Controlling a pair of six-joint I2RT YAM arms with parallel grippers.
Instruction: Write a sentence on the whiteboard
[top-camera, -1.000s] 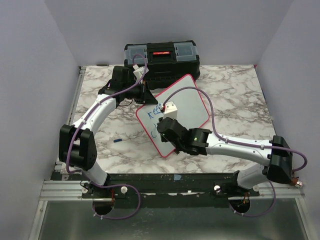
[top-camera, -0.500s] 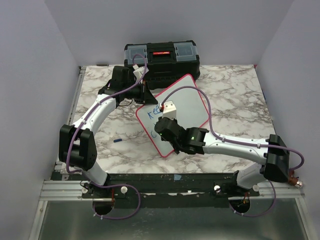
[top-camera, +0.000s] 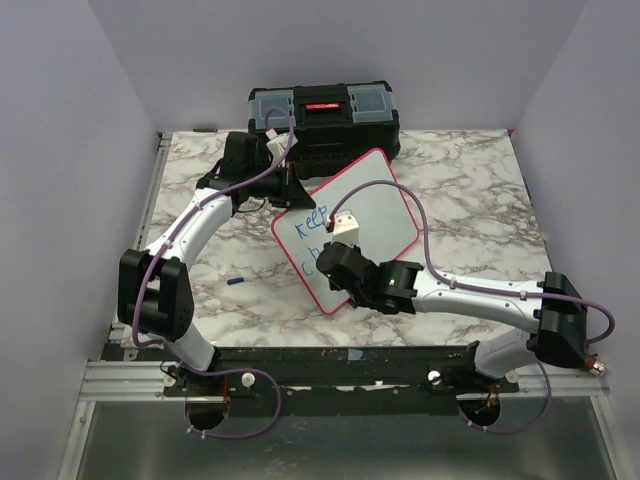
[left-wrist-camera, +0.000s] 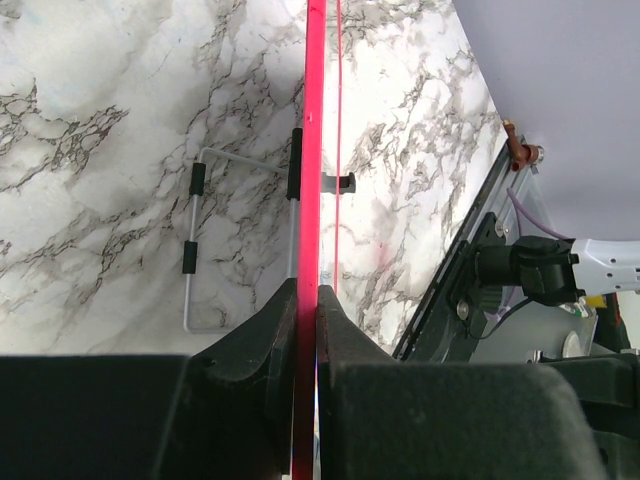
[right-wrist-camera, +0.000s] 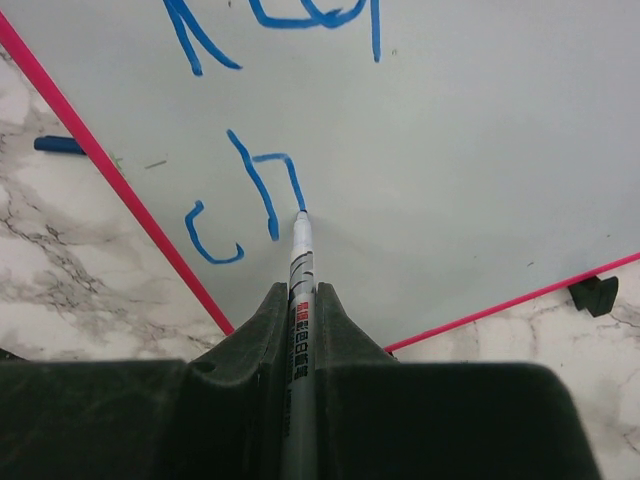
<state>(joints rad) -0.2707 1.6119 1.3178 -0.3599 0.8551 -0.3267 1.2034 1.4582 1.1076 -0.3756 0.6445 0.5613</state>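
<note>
Whiteboard (top-camera: 385, 205): mid-worktop (top-camera: 470, 190), just in front of the black toolbox (top-camera: 323, 118). Its long axis runs diagonally from near-left to far-right.
Sentence (top-camera: 313, 222): blue and slanted. "keep" is legible above "ch" (right-wrist-camera: 252, 183), and the wrist view cuts off the upper line.
Left tool (left-wrist-camera: 307, 295): pinching the board's red rim, seen edge-on.
Right tool (right-wrist-camera: 298, 300): clamped on a marker (right-wrist-camera: 299, 255), its tip touching the board at the "h". The barrel label is unreadable.
Blue cap (top-camera: 235, 281): loose, left of the board.
</note>
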